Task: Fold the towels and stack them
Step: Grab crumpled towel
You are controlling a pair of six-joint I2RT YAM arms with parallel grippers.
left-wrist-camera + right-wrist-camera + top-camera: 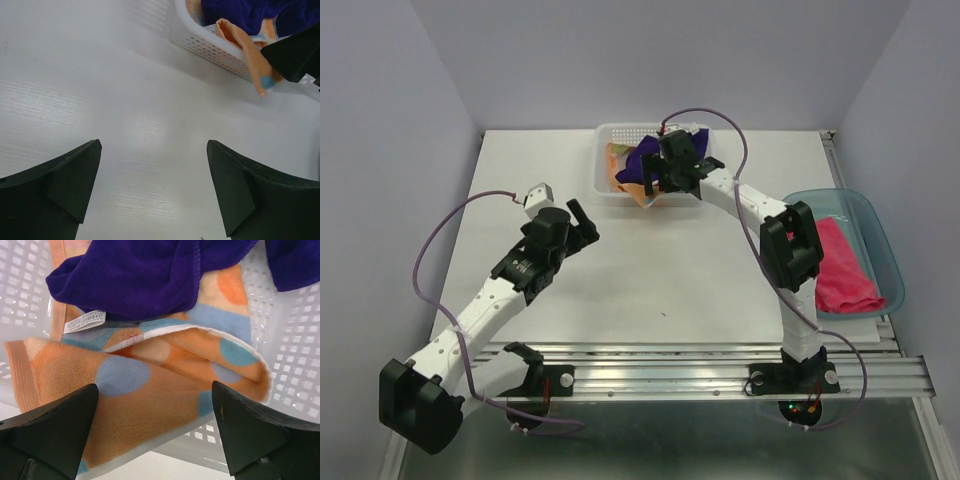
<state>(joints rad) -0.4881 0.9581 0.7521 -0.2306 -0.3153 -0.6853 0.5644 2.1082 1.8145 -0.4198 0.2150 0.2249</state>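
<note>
White matte tabletop [650,290] inside pale lavender walls [650,60]; left gripper [152,145] wide over it, right gripper [155,387] wide over orange polka-dot cloth towel [55,375] in white perforated basket [295,355].

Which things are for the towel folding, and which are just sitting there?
For the job: pink towel, orange spotty towel, purple towel, white basket, teal tray.
Just there: nothing.

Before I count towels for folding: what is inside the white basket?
The purple towel lies on top of the orange dotted towel, whose edge hangs over the basket rim. Anything beneath them is covered.
</note>
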